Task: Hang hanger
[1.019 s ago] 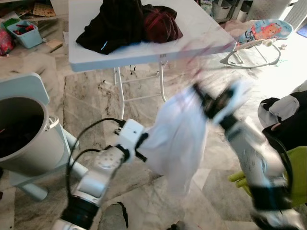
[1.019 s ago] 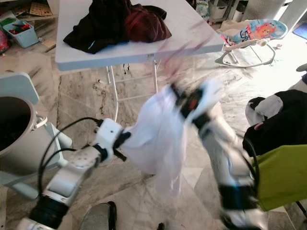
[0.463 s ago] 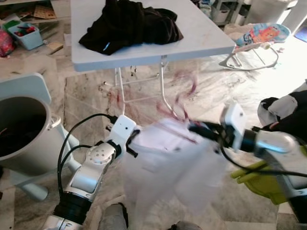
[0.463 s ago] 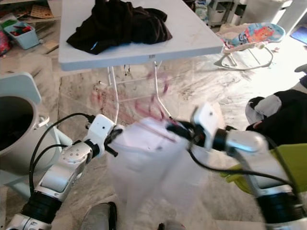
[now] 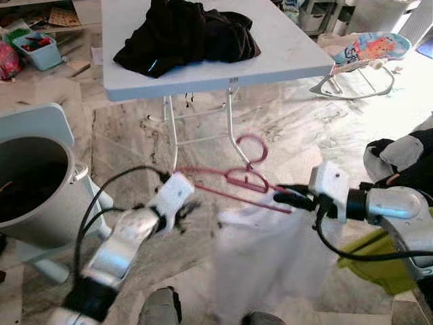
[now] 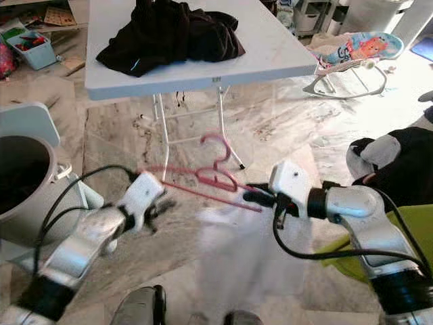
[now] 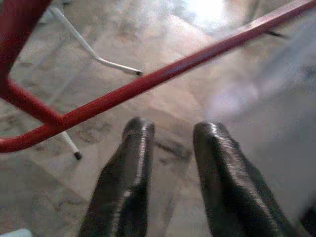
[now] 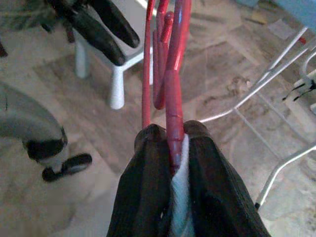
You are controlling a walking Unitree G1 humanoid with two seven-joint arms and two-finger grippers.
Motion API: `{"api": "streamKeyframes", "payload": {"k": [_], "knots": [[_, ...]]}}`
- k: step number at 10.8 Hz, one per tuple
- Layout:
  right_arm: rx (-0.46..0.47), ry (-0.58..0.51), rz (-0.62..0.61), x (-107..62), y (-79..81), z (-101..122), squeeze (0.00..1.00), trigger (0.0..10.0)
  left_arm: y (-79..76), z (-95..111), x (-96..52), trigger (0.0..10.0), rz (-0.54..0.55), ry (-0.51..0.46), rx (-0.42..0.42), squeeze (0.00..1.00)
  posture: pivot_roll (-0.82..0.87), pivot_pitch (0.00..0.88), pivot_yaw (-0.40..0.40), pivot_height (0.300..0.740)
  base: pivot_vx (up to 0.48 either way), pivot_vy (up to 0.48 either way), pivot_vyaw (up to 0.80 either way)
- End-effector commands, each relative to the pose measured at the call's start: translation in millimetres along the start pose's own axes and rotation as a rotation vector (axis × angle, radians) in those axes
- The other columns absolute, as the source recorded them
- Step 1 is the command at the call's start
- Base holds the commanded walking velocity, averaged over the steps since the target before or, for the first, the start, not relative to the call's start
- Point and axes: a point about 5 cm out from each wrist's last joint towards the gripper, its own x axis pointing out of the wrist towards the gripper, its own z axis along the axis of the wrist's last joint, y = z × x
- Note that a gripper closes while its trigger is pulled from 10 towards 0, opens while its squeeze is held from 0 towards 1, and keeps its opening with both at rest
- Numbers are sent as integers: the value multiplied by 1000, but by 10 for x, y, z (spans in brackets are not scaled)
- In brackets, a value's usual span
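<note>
A red plastic hanger [image 5: 230,179] is held roughly level over the marble floor, its hook [image 5: 254,145] pointing up. My right gripper [image 5: 287,198] is shut on one end of the hanger together with a fold of a white garment [image 5: 264,257], which hangs limp below it. In the right wrist view the black fingers [image 8: 148,163] pinch the red bar and white cloth. My left gripper [image 5: 186,206] is open just under the hanger's other end. In the left wrist view its fingers [image 7: 136,148] stand apart with nothing between them, the red bar [image 7: 163,76] beyond.
A white folding table [image 5: 284,61] stands ahead with a heap of dark clothes [image 5: 186,30] on it. A grey bin [image 5: 34,183] is at the left. A baby bouncer [image 5: 369,51] is far right, and black-and-white cloth [image 5: 406,162] over a green object [image 5: 379,261] at the right.
The left gripper has let go of the white garment. The garment now hangs from the right gripper's end, and the hanger shows bare and level.
</note>
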Motion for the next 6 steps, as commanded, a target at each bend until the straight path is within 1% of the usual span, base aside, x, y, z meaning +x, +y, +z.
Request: {"api": "streamKeyframes", "payload": {"k": [1,2,3,4,5,6], "knots": [[-55,10,5,-22,-39,41,0,10000,-85,110,-32,10000,-88,-51,76,1000,-28,80,-47,740,0,0,0],[-73,28,12,-16,-38,8,0,10000,-117,158,-91,10000,-142,-76,104,1000,-28,80,-47,740,0,0,0],[-121,93,25,17,-63,-85,0,10000,-145,240,-191,10000,-191,-99,155,1000,-28,80,-47,740,0,0,0],[-143,107,24,57,-80,-105,0,10000,-185,274,-219,10000,-221,-109,173,1000,-20,78,-46,740,0,0,0],[-152,106,21,130,-94,-110,0,10000,-224,381,-255,10000,-254,-157,187,1000,-17,78,-47,740,0,0,0],[-178,114,44,147,-89,-140,0,10000,-141,461,-312,10000,-225,-193,222,1000,-13,75,-50,740,0,0,0]]}}
